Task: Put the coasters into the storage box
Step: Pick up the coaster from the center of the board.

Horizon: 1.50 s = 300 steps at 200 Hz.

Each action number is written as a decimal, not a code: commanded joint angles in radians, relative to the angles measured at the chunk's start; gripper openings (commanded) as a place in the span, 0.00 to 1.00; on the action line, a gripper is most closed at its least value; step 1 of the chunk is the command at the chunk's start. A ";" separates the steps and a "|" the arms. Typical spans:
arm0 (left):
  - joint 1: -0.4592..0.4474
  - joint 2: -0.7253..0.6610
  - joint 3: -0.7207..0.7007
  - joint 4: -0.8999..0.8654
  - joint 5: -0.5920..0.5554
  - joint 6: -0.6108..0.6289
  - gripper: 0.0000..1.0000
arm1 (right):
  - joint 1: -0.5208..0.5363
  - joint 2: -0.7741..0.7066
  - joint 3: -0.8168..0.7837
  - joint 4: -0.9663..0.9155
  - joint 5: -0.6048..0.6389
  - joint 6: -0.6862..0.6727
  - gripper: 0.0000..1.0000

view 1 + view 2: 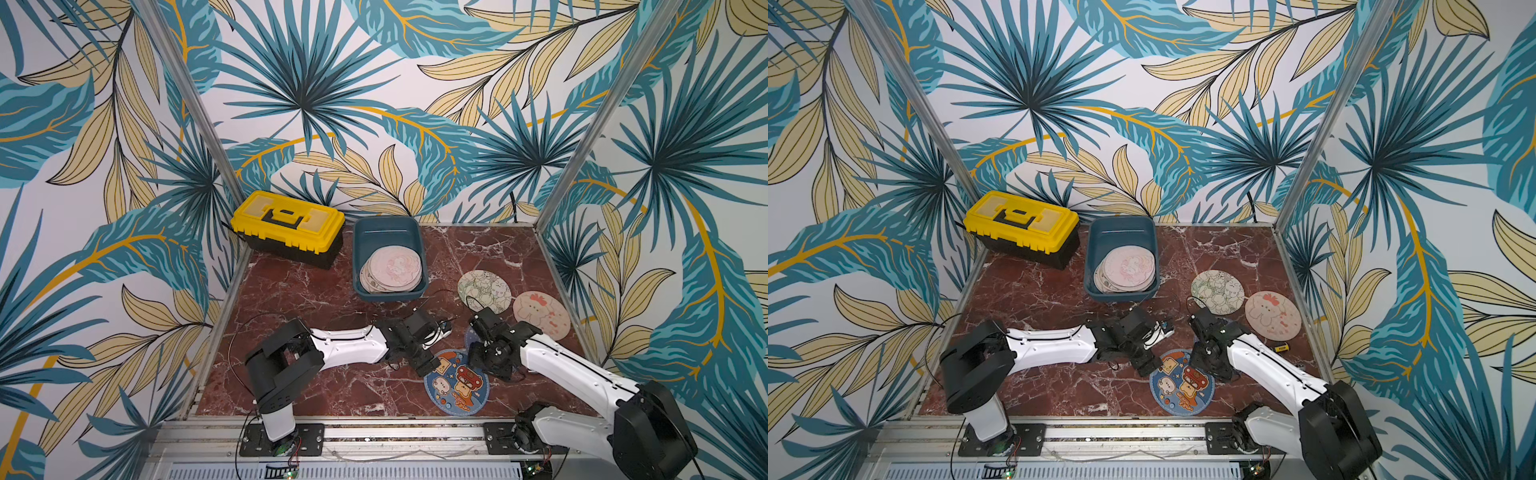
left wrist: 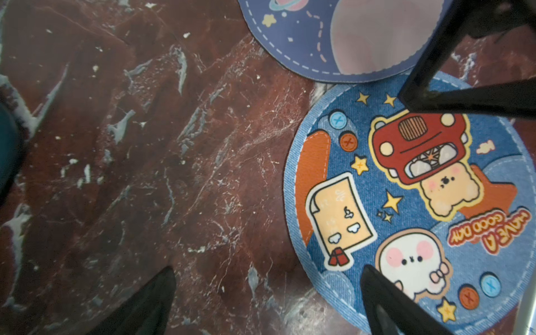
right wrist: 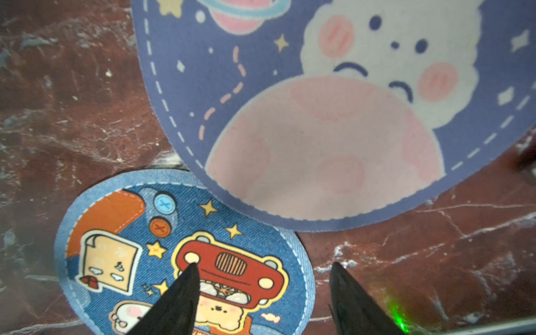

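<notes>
The left gripper point(image 2: 268, 269) is hanging with jaws spread wide and empty, one fingertip over the denim-blue cartoon coaster point(image 2: 406, 203). The right gripper point(image 3: 262, 265) is straddling that coaster's edge, jaws apart, gripping nothing. Just beyond both claws a navy space coaster point(image 3: 290, 116) is lying, its edge meeting the denim one. Farther beyond the right gripper, a green-sketched coaster point(image 1: 484, 291) and a pink bunny coaster point(image 1: 541, 313) are lying side by side. Beyond the left gripper, the teal storage box point(image 1: 386, 232) is holding a stack of pale coasters point(image 1: 390, 270).

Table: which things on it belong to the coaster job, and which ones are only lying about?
Job: storage box; coasters inside it; loose green-print coaster, pink coaster, denim-blue coaster, dark blue coaster.
Lying about: yellow toolbox; small yellow object.
</notes>
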 commanded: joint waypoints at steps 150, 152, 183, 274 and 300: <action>-0.015 0.066 0.047 -0.036 -0.007 0.061 0.99 | 0.093 0.038 -0.100 0.103 -0.070 0.235 0.78; -0.015 0.066 0.047 -0.036 -0.005 0.063 0.99 | 0.094 0.040 -0.102 0.108 -0.070 0.235 0.78; -0.014 0.070 0.051 -0.036 0.010 0.064 0.98 | 0.117 0.071 -0.104 0.161 -0.072 0.247 0.78; -0.016 0.082 0.045 -0.092 -0.048 0.036 0.98 | 0.175 0.211 -0.055 0.306 -0.082 0.245 0.43; -0.014 0.073 0.038 -0.094 -0.071 0.029 0.98 | 0.180 0.214 -0.045 0.335 -0.081 0.236 0.28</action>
